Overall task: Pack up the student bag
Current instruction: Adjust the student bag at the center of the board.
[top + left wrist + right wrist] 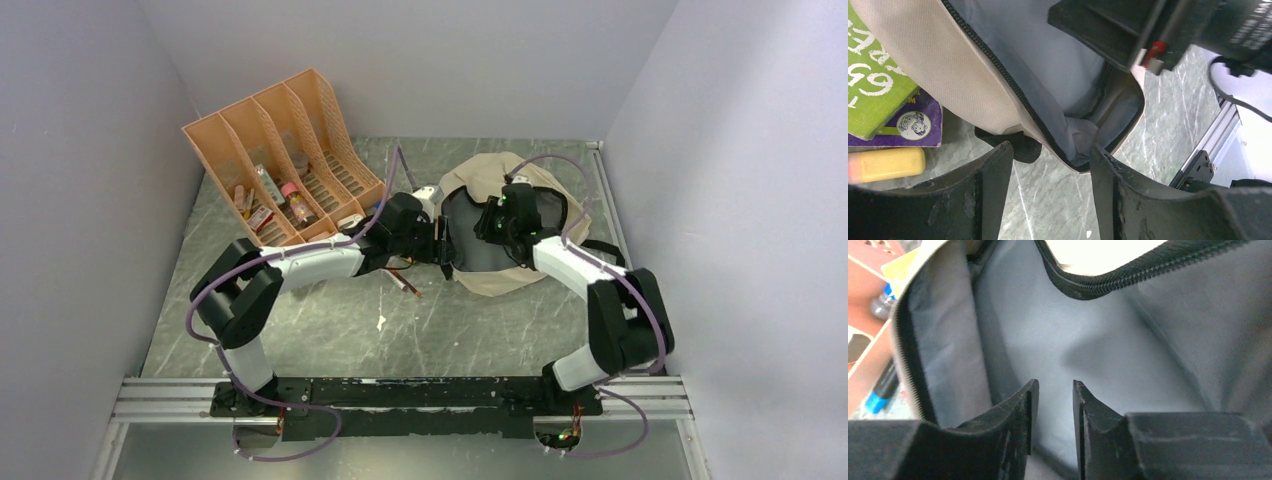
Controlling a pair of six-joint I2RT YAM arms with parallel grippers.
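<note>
Two books [873, 85] beside bag [948, 75], left-wrist only

Top camera looks down from above the near edge over the grey marbled table [450, 330]; wrist cameras sit close at the soft beige fabric backpack [490, 168] all three share.

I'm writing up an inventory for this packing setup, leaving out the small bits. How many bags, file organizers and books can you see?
Bags: 1, the backpack
File organizers: 1, the orange file organizer
Books: 2, a green book lying on a purple book
Total: 4
</note>
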